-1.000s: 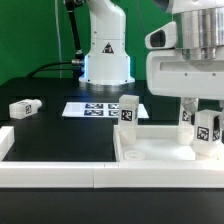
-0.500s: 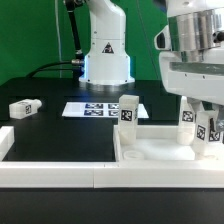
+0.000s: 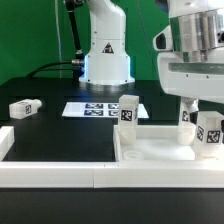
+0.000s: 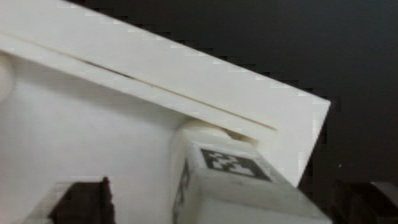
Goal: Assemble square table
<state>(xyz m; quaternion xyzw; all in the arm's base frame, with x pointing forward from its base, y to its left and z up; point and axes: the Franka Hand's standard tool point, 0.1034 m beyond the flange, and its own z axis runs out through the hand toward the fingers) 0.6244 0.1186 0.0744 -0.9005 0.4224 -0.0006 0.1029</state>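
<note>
The white square table top [image 3: 150, 152] lies at the exterior view's lower right, rim up. One tagged leg [image 3: 128, 111] stands at its far left corner and another [image 3: 186, 118] at its far right. A third leg [image 3: 210, 132] stands slightly tilted on the top near the right edge. My gripper [image 3: 206, 112] hangs over it with a finger on either side. In the wrist view this leg [image 4: 235, 178] sits between the dark fingers [image 4: 80, 202], with a visible gap on one side. A fourth leg [image 3: 24, 107] lies loose at the left.
The marker board [image 3: 97, 109] lies flat behind the table top, before the robot base [image 3: 106, 55]. Long white border rails [image 3: 55, 170] run along the front and left of the black table.
The gripper has turned and shifted a little to the exterior view's right. The leg under it has stayed in about the same place and its tag still faces the same way.
</note>
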